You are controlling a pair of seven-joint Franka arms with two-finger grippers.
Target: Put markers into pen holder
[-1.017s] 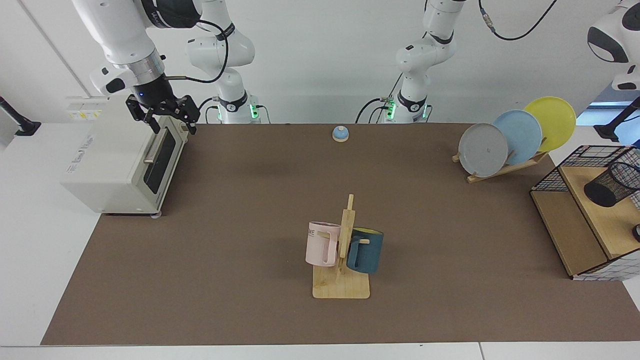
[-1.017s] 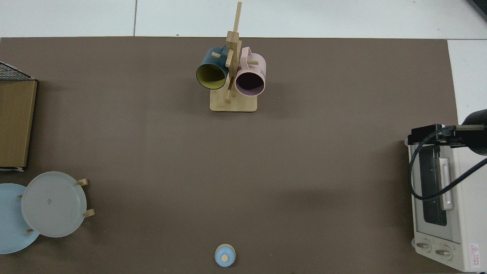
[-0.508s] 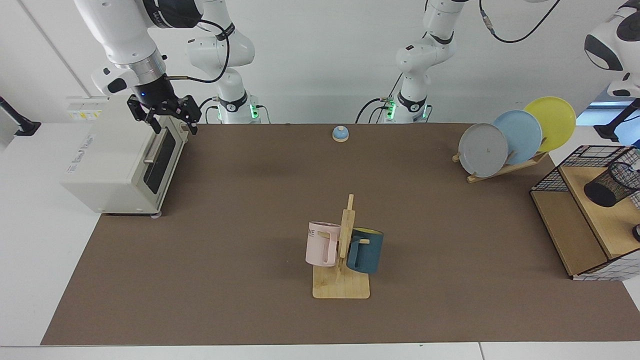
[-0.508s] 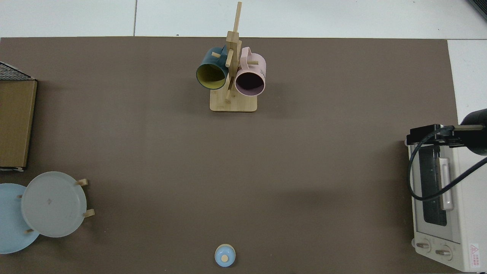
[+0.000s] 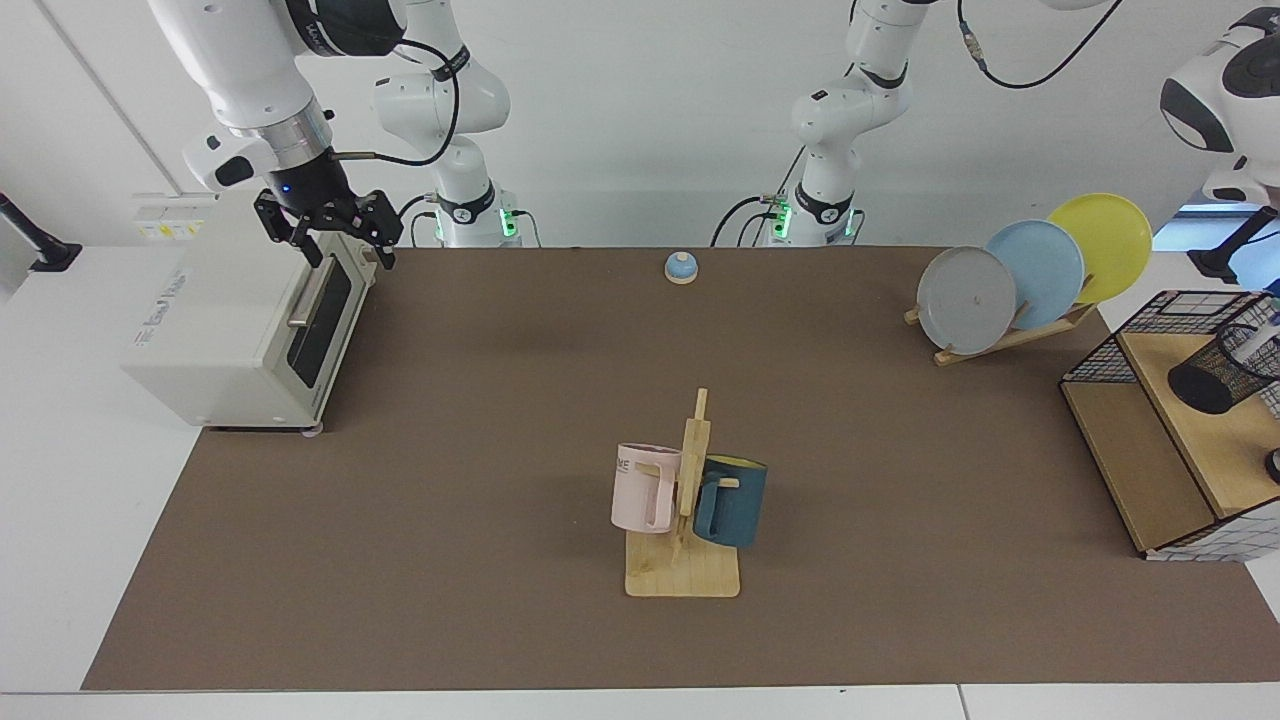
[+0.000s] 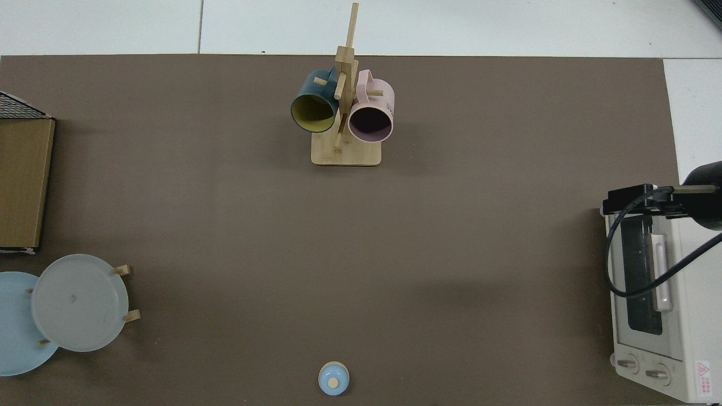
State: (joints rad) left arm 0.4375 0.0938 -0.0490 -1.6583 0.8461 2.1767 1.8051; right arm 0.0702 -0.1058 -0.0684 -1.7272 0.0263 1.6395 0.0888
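The right claw (image 5: 343,243) hangs above the top front edge of the toaster oven (image 5: 240,330) at the far end of the bench (image 5: 500,400), its two fingers spread wide with nothing between them. In the top view this same claw (image 6: 640,204) shows as a dark block over the oven's corner, with a black cable looping across the oven door.

The left arm reaches out past the edge of the facing view above the wire rack (image 5: 1170,420) — only a white link of it shows, and the left claw itself is out of sight.

The pen holder (image 5: 1225,368) lies tilted on the rack's upper wooden shelf, its mouth turned toward the edge of the view. Something slim and pale, the marker (image 5: 1265,328), shows at that mouth, inside the mesh; too little of it is visible to tell how deep it sits.

Elsewhere on the bench stand a wooden mug tree (image 5: 690,500) with a pink mug (image 5: 645,487) and a dark blue mug (image 5: 732,500), a small blue bell (image 5: 681,267), and a plate stand (image 5: 1010,335) holding a grey plate, a blue plate and a yellow plate.
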